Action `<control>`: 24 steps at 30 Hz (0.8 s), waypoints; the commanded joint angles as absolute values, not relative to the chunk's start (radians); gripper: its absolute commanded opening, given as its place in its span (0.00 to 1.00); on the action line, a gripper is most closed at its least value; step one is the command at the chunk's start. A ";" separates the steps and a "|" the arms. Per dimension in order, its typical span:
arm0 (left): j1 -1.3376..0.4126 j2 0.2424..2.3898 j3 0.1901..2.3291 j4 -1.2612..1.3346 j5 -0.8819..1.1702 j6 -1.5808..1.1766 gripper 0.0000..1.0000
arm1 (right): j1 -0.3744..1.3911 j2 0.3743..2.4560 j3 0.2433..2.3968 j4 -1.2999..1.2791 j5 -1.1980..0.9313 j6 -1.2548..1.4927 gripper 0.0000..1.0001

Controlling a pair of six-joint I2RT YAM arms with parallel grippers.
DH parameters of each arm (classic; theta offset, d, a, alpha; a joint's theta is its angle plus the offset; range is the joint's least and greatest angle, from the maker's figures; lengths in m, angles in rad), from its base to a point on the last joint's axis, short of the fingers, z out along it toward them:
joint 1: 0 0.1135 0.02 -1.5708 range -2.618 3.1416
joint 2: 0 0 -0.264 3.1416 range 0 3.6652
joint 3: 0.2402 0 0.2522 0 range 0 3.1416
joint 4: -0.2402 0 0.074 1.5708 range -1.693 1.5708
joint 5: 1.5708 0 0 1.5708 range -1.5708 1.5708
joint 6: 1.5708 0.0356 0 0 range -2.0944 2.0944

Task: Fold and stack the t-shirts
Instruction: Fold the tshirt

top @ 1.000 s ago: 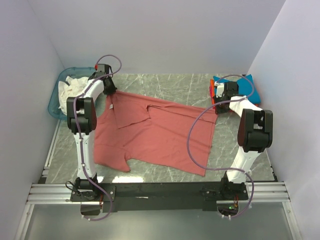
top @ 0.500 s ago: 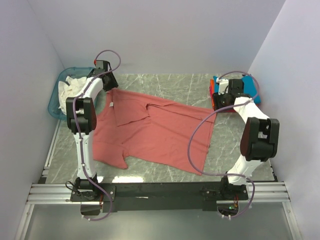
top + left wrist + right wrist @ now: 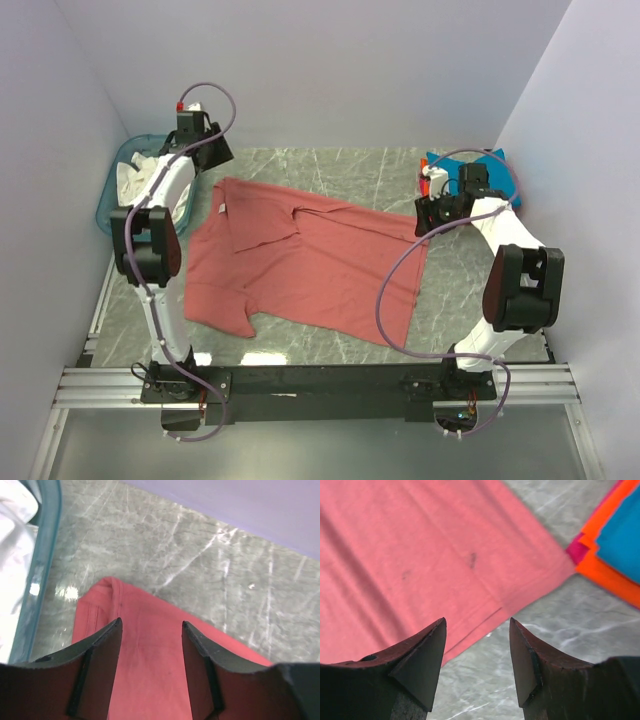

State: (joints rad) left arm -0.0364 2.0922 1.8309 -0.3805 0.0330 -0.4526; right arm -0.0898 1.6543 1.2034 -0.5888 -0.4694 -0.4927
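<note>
The large dusty-red t-shirt [image 3: 310, 260] lies spread on the marble table with its small white neck label [image 3: 222, 209] at the left. My left gripper [image 3: 205, 162] is open above the shirt's far left corner [image 3: 107, 605], empty. My right gripper [image 3: 428, 215] is open and empty over the shirt's far right hem [image 3: 485, 615]. The folded teal-blue shirt [image 3: 495, 175] rests on the orange one [image 3: 612, 555] at the back right, beside a magenta edge [image 3: 579, 551].
A translucent teal basket [image 3: 112, 205] with white cloth [image 3: 130, 178] stands at the back left; its rim shows in the left wrist view [image 3: 42, 570]. Walls close in on three sides. The rail [image 3: 320, 385] with the arm bases runs along the near edge.
Both grippers have let go of the red shirt and lifted off it. The left arm has drawn back toward the far wall. The shirt's far edge now lies flatter and shifted slightly left.
</note>
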 commanded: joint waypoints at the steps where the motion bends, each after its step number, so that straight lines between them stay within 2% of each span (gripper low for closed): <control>1: -0.040 1.987 1.728 -0.296 0.050 -0.449 0.57 | -0.094 1.647 1.227 -0.638 -0.538 -0.515 0.61; 11: -0.055 1.885 1.493 -0.291 0.092 -0.526 0.51 | -0.005 1.684 1.233 -0.752 -0.552 -0.577 0.56; 18: -0.078 1.646 1.188 -0.271 0.048 -0.563 0.51 | 0.070 1.669 1.220 -0.744 -0.577 -0.558 0.55; 24: -0.113 1.624 1.069 -0.342 0.015 -0.607 0.52 | 0.086 1.657 1.190 -0.715 -0.586 -0.538 0.55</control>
